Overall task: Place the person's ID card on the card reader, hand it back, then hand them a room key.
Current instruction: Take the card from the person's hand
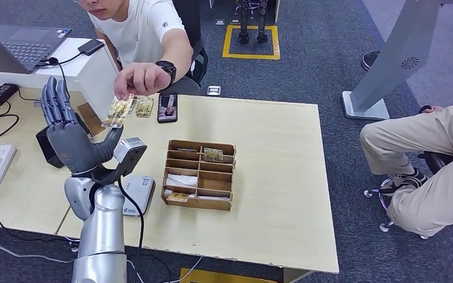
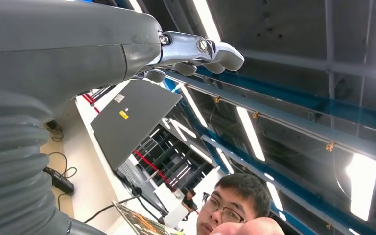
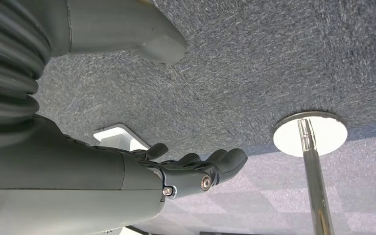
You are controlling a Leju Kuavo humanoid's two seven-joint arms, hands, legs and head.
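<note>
- The left hand [image 1: 71, 138] is raised over the near left part of the table [image 1: 271, 194], fingers straight and spread, thumb out, grasping nothing.
- The reader [image 1: 137, 194], a pale flat box, lies on the table just below that hand, near the front edge, partly hidden by the wrist.
- A cardboard tray [image 1: 199, 174] of small compartments sits to the right of the reader; cards lie in a few of its slots, one [image 1: 213, 154] in the back right one.
- The ID card [image 1: 118, 112] is above the table beyond the left hand, pinched in the person's hand [image 1: 141, 79], tilted, just beside the robot's thumb tip; I cannot tell whether they touch.
- From the left wrist, the card's edge [image 2: 139, 223] shows near the person's knuckles.
- A second card [image 1: 144, 107] and a dark phone [image 1: 167, 107] lie flat at the table's far edge, below the person's hand.
- A laptop [image 1: 23, 44] stands on a white desk to the far left of the table.
- The right hand [image 3: 196, 171] hangs over grey carpet away from the table, fingers loosely extended, released, holding nothing.
- Another person [image 1: 430, 159] in beige trousers sits well to the right of the table.
</note>
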